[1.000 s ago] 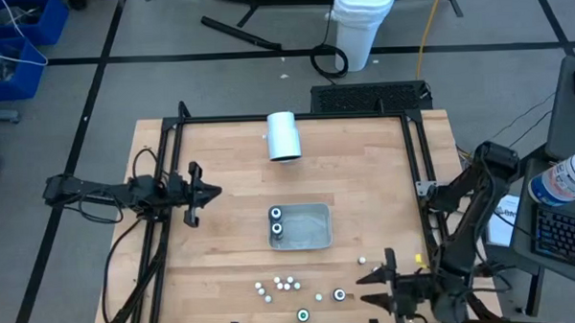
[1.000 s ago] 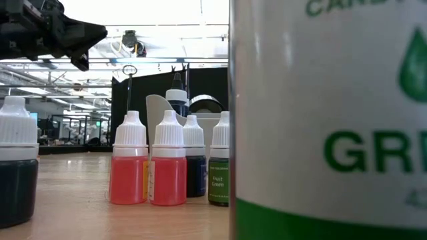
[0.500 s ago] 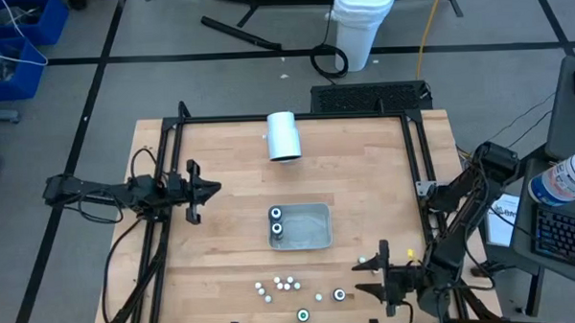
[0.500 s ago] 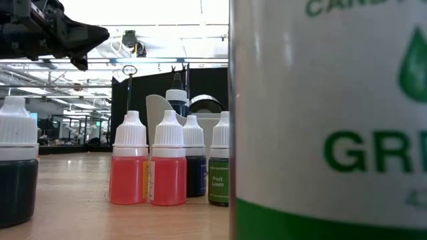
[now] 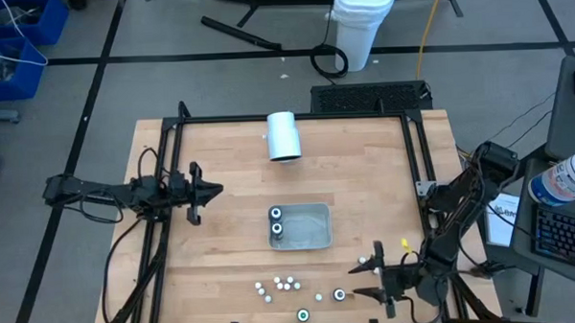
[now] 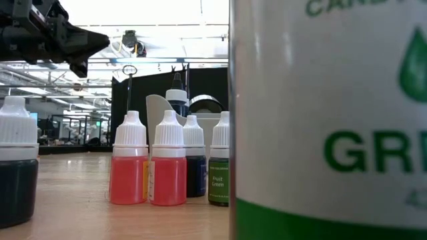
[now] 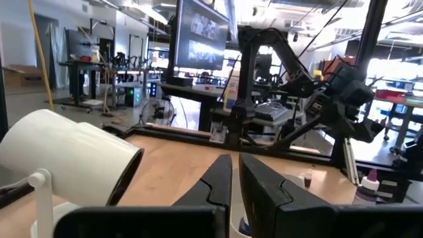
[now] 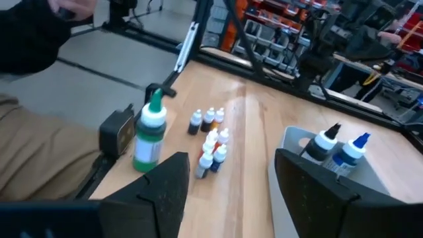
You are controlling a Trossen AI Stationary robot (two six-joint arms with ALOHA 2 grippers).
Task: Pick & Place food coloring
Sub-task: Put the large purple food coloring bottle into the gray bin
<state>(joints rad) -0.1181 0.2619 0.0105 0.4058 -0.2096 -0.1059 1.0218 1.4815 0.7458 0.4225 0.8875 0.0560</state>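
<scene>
Several tiny white-capped food coloring bottles (image 5: 277, 286) stand upright in a cluster near the table's near edge, red, dark and green in the low view (image 6: 170, 163). The right wrist view shows the same cluster (image 8: 210, 142), beside a taller green-capped bottle (image 8: 150, 135). My right gripper (image 5: 370, 277) hovers open just right of them, pointing left, with nothing between its fingers. One small bottle (image 5: 365, 259) stands by its far finger. My left gripper (image 5: 212, 191) waits shut at the table's left side.
A grey tray (image 5: 312, 228) holding two larger bottles (image 5: 276, 221) sits mid-table. A white cylinder (image 5: 283, 136) lies near the far edge. A black frame (image 5: 414, 157) borders the table. A big green-labelled bottle (image 6: 327, 120) fills the right of the low view.
My right gripper has gone down and toward the table's left edge along the near edge, closer to the small bottles. The bottles have stayed in place.
</scene>
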